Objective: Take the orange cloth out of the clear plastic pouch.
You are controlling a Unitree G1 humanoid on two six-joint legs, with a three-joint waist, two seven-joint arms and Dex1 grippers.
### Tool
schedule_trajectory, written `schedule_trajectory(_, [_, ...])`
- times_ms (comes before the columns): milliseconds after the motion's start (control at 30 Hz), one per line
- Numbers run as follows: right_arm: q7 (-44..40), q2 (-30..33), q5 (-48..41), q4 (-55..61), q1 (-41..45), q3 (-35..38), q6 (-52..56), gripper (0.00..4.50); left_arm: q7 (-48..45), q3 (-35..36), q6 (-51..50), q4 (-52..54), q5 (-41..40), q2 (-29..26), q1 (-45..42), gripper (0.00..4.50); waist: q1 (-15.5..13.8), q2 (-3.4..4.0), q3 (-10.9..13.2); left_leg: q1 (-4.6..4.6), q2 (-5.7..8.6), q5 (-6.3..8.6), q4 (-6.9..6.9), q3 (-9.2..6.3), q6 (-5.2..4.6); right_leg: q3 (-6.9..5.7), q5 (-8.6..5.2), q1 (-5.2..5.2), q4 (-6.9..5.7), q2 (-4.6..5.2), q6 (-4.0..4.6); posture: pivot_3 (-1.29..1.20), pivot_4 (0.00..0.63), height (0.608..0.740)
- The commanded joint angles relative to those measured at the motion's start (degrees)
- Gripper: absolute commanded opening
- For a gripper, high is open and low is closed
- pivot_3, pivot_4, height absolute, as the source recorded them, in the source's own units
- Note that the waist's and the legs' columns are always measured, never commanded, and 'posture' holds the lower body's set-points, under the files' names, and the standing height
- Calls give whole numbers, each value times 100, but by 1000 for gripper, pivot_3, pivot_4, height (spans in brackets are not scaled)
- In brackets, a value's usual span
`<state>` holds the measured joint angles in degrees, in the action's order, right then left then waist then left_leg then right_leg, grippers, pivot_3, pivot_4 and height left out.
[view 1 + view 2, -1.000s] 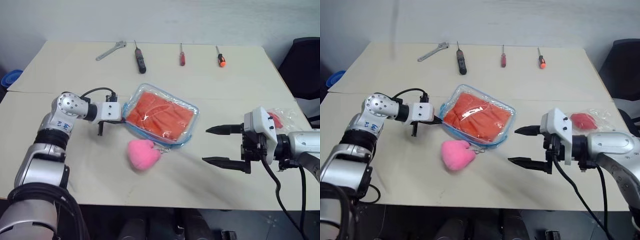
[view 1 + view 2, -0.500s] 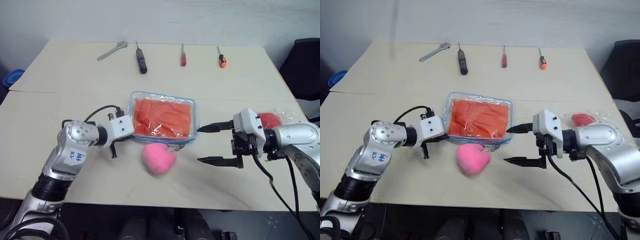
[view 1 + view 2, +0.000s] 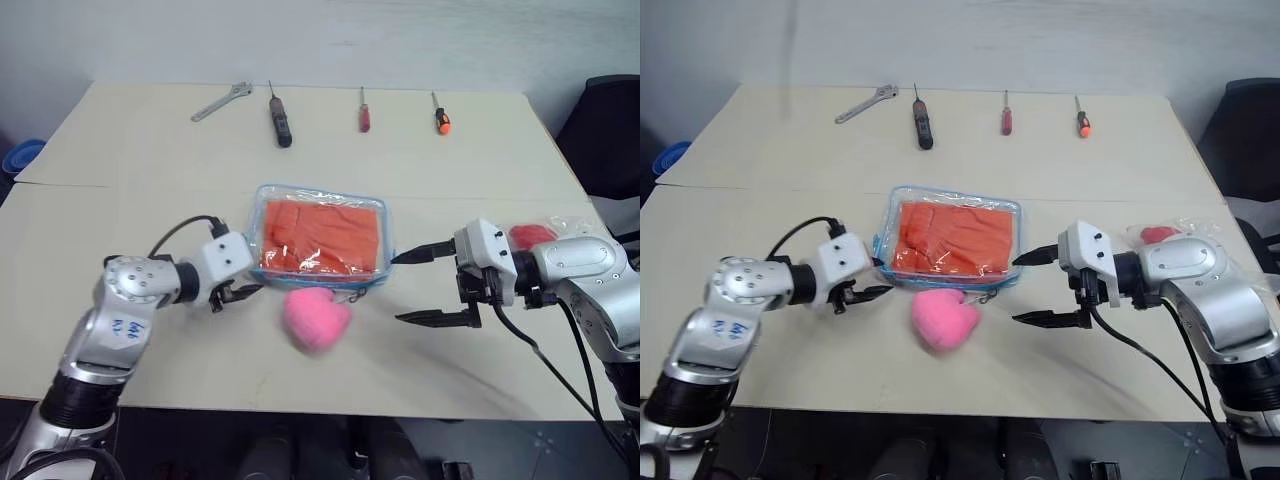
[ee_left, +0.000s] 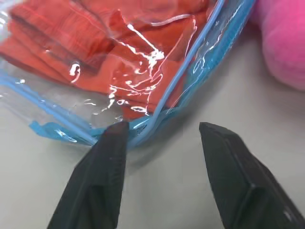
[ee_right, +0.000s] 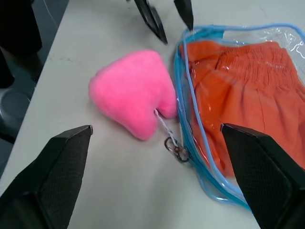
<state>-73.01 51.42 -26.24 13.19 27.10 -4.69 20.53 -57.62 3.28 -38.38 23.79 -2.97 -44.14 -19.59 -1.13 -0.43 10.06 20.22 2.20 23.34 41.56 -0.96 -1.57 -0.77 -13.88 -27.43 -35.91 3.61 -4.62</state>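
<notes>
The flat clear plastic pouch with light blue trim lies mid-tabletop, the bright orange folded cloth sealed inside. The left gripper, fingers parted and empty, has one fingertip touching the pouch's trimmed corner; the right gripper hangs spread wide beside the opposite edge, holding nothing. The slick film will likely slide or buckle if only one side is pinched, and the pink fluffy heart charm could snag a finger. Bare tabletop surrounds the pouch; the hand tools lie well apart.
</notes>
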Motion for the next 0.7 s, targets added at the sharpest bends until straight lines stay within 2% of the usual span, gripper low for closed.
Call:
schedule_trajectory(33, [-30,-97,355,-236,184,-91,-424,4500,-780,656,-77,528,-1164,-285,144,2343,-5,1,0,0,1,0,0,0,1,0,0,0,0,1,1,0,150,740])
schedule_trajectory(100, [-17,-219,652,-501,346,-276,-673,4500,-1130,510,-290,698,-1737,-372,129,2343,-6,1,0,-1,0,0,0,-1,1,-2,-1,2,5,2,2,0,150,740])
schedule_trajectory(167, [-63,-303,900,-732,479,-428,-920,4500,-1275,162,-180,748,-1879,-426,110,2343,-19,1,0,-3,3,0,1,-3,1,-3,-1,7,6,5,2,0,150,740])
schedule_trajectory(267, [-150,-420,1173,-1082,699,-613,-1221,4500,-1366,-541,279,570,-1675,-390,-61,2343,-24,1,0,-4,7,0,1,-5,1,-6,-1,10,5,7,2,0,150,740])
schedule_trajectory(367, [-168,-636,1508,-1579,1082,-820,-1523,4500,-1306,-1594,1202,-172,-865,-106,-552,2343,-14,1,0,-3,10,0,1,-3,1,-8,-1,8,6,5,2,0,150,740])
schedule_trajectory(433, [-129,-763,1742,-1904,1311,-930,-1733,4500,-1192,-2022,1644,-638,-472,103,-814,2343,-4,2,-1,-5,10,-2,1,2,3,-8,-1,8,2,2,2,0,150,740])
schedule_trajectory(533, [-72,-925,2108,-2455,1647,-1078,-2133,4500,-1028,-2424,2347,-1281,25,393,-1104,2343,15,2,-1,-2,6,-3,0,5,5,-12,-1,3,0,-4,2,0,150,740])
schedule_trajectory(633, [-32,-1047,2412,-2943,1880,-1184,-2566,4500,-988,-2514,2674,-1596,167,542,-1238,2343,25,2,-1,-1,6,-3,0,5,5,-12,-1,1,-2,-2,2,0,150,740])
schedule_trajectory(700, [6,-1143,2621,-3281,2013,-1261,-2906,4500,-981,-2468,2796,-1694,139,611,-1276,1953,14,2,-1,-2,7,-3,3,1,4,-12,-1,4,-1,2,2,0,150,740])
